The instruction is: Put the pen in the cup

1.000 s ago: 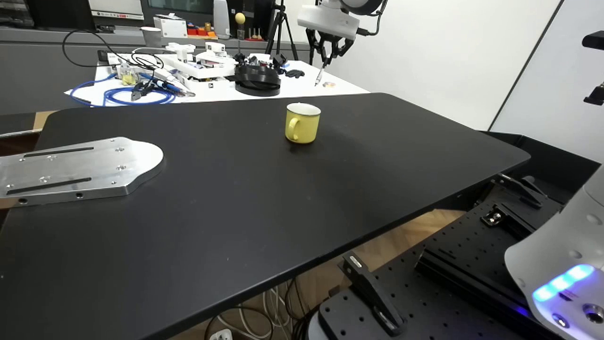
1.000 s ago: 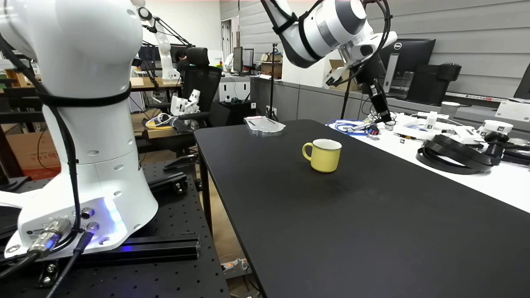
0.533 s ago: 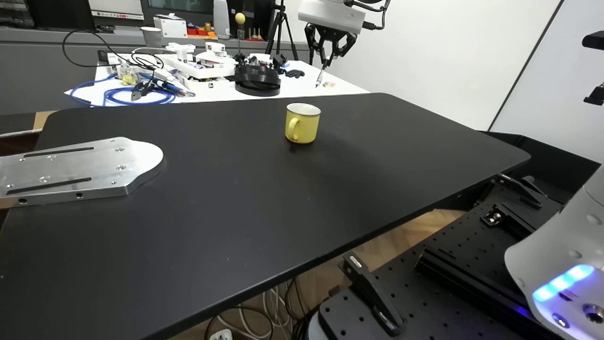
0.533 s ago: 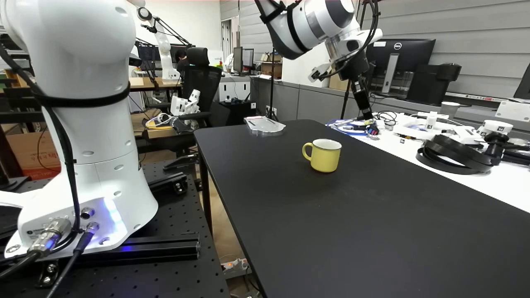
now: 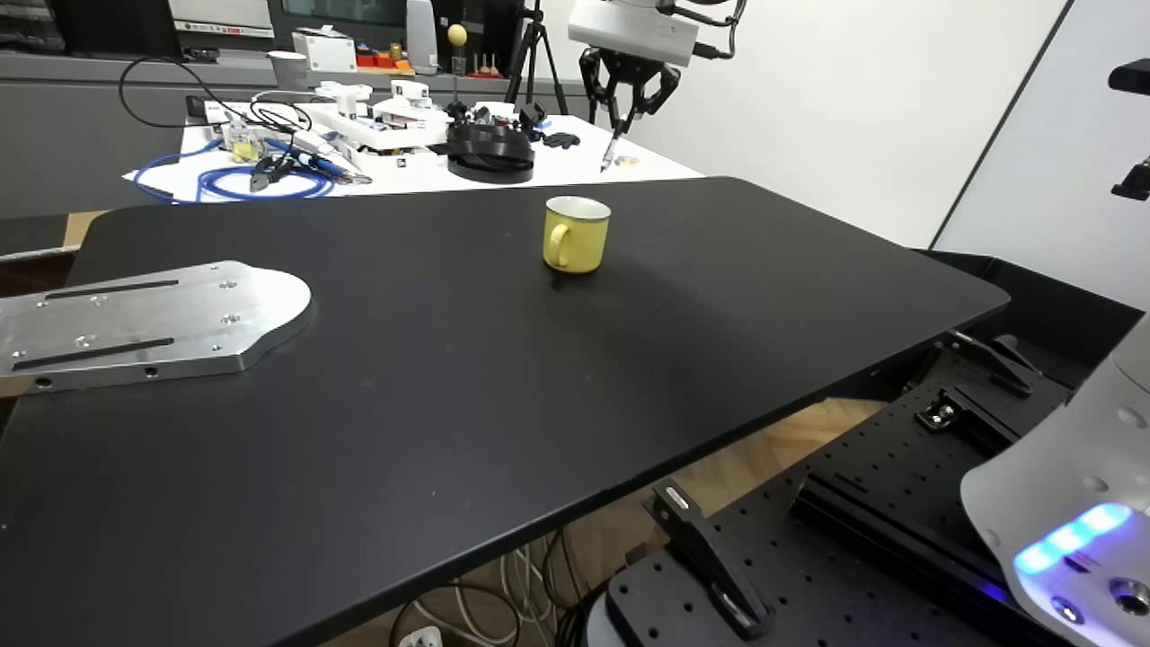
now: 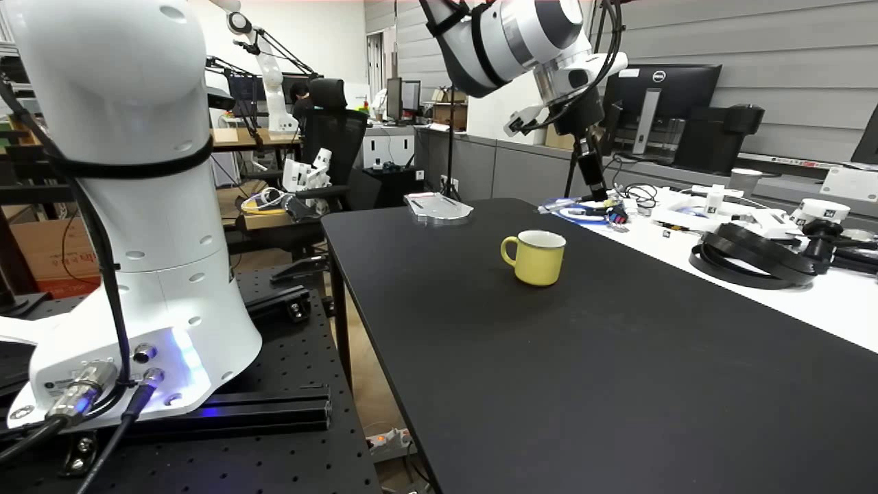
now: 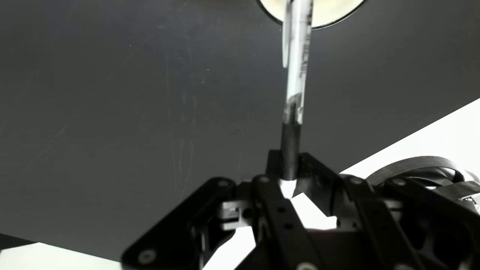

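Note:
The yellow cup (image 5: 575,235) stands upright on the black table, its handle showing; it also stands there in an exterior view (image 6: 540,259). In the wrist view part of the cup (image 7: 332,11) shows at the top edge. My gripper (image 5: 622,124) is shut on the pen (image 5: 610,153), which points downward below the fingertips. In the wrist view the fingertips (image 7: 290,165) pinch the pen's dark part, and its clear body (image 7: 297,63) reaches up the picture and overlaps the cup's opening. The gripper (image 6: 597,195) is above table height, beyond the cup; the pen is hard to make out there.
A silver metal plate (image 5: 153,323) lies at one end of the black table (image 5: 449,431). A white table with blue cables (image 5: 265,184), white parts and a black round object (image 5: 490,148) adjoins it. The robot's white base (image 6: 164,322) stands beside the table.
The arm and gripper have moved to the left in an exterior view and come slightly more upright, still with the pen. The movement is small in the last half second. The cup has not moved.

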